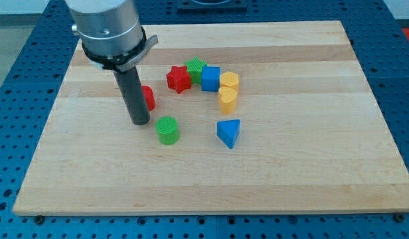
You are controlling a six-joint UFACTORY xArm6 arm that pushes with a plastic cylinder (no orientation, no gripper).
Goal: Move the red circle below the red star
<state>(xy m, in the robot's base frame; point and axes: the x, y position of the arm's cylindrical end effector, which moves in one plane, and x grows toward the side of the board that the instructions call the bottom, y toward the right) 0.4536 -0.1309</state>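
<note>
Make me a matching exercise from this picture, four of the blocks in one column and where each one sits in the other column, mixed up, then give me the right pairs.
Column one:
1. red circle
2. green cylinder
3. blue triangle
4. red star

Column two:
A. directly left of the green star, touching it
B. nearest the view's bottom on the right of the group, below the yellow blocks
C. partly hidden behind my rod, just above my tip
D. just to the lower right of my tip

Pairs: 1-C, 2-D, 3-B, 4-A
</note>
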